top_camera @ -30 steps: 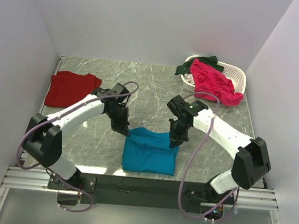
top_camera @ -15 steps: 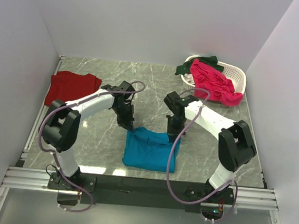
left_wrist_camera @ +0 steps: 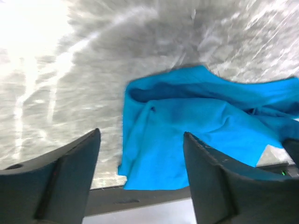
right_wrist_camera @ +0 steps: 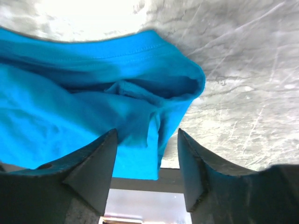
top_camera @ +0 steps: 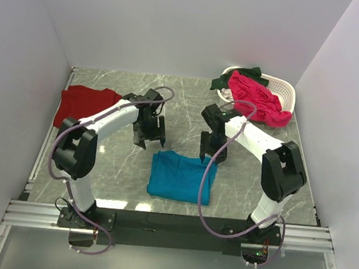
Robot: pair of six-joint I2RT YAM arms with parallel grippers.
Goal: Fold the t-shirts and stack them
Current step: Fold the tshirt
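A teal-blue t-shirt lies folded in a rough rectangle near the table's front edge; it also shows in the left wrist view and the right wrist view. My left gripper hovers open just above its far left corner, nothing between the fingers. Over the far right corner my right gripper is open too and holds nothing. A dark red t-shirt lies folded at the far left. Bright pink and dark green t-shirts hang over the basket.
A white slatted basket stands at the back right corner. White walls close the table on three sides. A black rail runs along the front edge, where the arm bases stand.
Both grippers have opened and let go of the teal-blue t-shirt's far edge, then moved back. The shirt has settled flatter on the table.
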